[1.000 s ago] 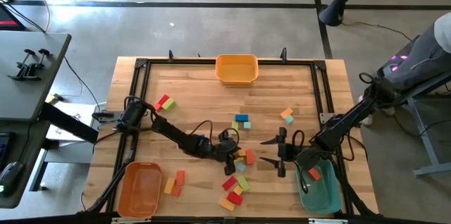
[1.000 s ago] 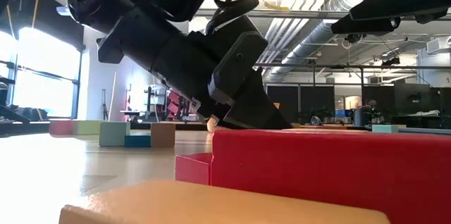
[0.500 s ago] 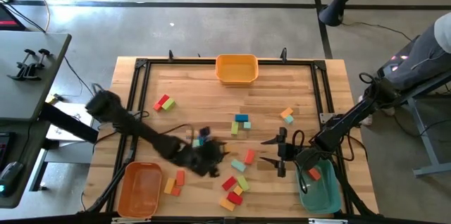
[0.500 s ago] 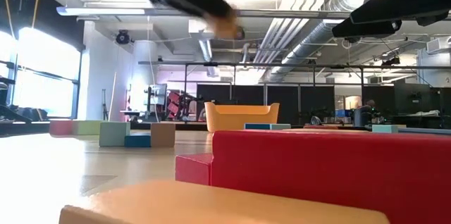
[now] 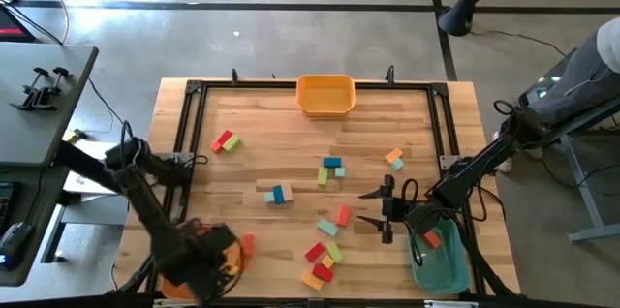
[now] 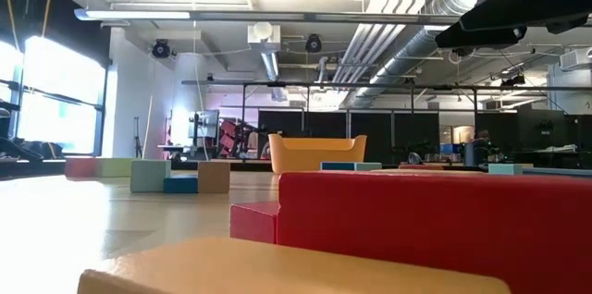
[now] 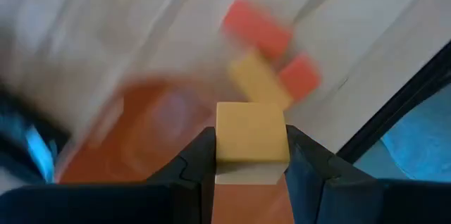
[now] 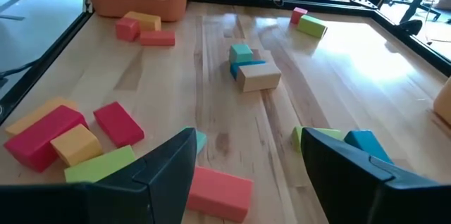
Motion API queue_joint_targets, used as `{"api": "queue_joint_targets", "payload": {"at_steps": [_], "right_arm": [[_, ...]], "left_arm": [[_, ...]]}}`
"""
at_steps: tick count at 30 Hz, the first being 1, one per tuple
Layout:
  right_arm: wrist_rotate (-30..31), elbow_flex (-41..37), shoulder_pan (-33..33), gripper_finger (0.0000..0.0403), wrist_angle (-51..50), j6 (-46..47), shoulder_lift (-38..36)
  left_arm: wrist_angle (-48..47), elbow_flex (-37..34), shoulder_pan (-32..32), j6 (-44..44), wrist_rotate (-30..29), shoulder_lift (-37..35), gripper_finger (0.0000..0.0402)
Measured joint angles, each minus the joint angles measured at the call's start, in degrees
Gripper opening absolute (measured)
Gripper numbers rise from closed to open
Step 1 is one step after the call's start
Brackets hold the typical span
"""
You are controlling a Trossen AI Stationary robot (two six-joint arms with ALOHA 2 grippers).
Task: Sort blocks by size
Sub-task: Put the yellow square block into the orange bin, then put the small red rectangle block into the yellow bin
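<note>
The left gripper (image 7: 250, 171) is clamped on a small yellow foam cube (image 7: 251, 134), over the orange plastic bin (image 5: 190, 261) at the surface's seven o'clock corner. An early release could bounce it off the rim. The right gripper (image 5: 378, 208) waits at four o'clock, jaws apart.

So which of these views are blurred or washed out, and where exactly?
Left wrist view: the background is motion-smeared, while the yellow block in the left gripper is sharp. High view: the left arm smears over the orange bin. Low view: the near red block is soft, and the windows at the left edge glare. Right wrist view: sharp, with glare on the table.
</note>
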Motion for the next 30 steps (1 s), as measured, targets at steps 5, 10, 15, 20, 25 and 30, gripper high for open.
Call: {"api": "queue_joint_targets", "payload": {"at_steps": [5, 10, 15, 20, 25, 30], "right_arm": [[-0.02, 0.0, 0.0, 0.0252, 0.0, -1.96, 0.0], [-0.04, 0.0, -0.15, 0.0252, 0.02, -2.68, 0.0], [-0.11, 0.0, -0.15, 0.0252, 0.0, -3.05, 0.0], [-0.11, 0.0, -0.15, 0.0252, 0.0, -2.59, 0.0], [-0.11, 0.0, -0.15, 0.0252, 0.0, -2.1, 0.0], [-0.12, 0.0, -0.15, 0.0252, 0.04, -1.43, -0.01]], "left_arm": [[0.38, -5.7, -5.36, -15.79, 2.21, 0.04, 0.0099], [6.88, -12.21, -7.5, -23.34, 3.61, 0.04, 0.0117], [11.08, -17.25, -7.57, -23.88, 4.75, 0.04, 0.0124], [9.68, -19.59, -7.51, -25.28, 5.33, -0.27, 0.0134], [6.66, -19.6, -7.62, -26.37, 8.24, -2.45, 0.017], [4.2, -19.57, -7.68, -27.94, 7.22, -6.96, 0.0204]]}}
